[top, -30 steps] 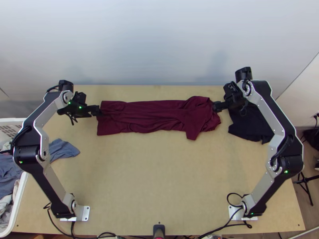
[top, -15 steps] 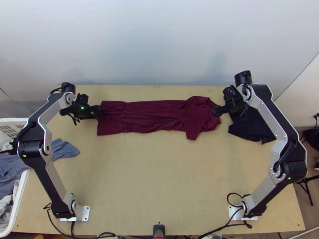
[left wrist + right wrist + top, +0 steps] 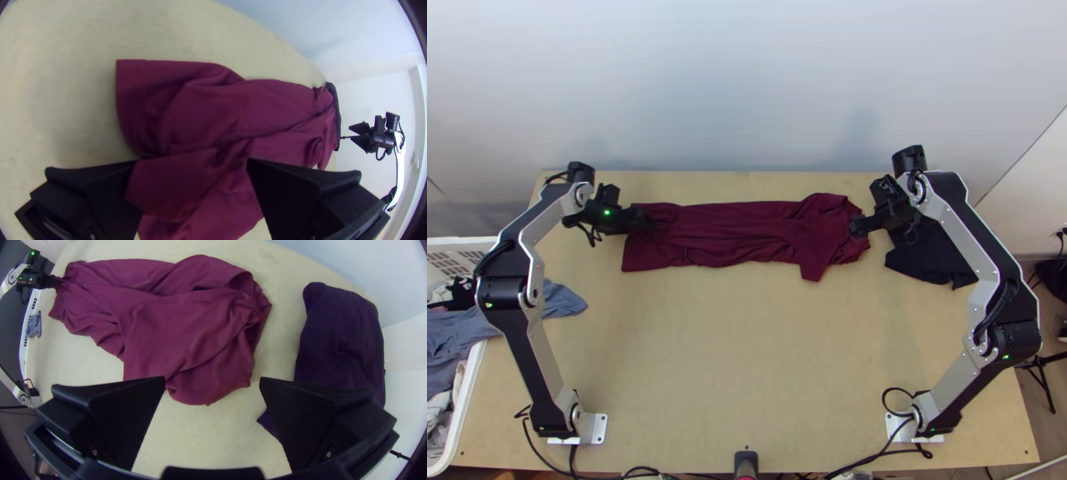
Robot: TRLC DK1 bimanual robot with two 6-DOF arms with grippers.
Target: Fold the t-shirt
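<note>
My left gripper (image 3: 649, 221) and right gripper (image 3: 856, 227) have flat fingers apart at opposite ends of the long, creased maroon t-shirt (image 3: 735, 234).

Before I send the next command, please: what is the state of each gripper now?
Left gripper: open at the maroon shirt, not clamping it.
Right gripper: open, holding nothing.

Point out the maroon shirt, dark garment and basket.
Maroon shirt (image 3: 731, 232): top view, middle of its body.
Dark garment (image 3: 342, 342): right wrist view, near its middle.
Basket (image 3: 459, 242): top view, its far rim.
</note>
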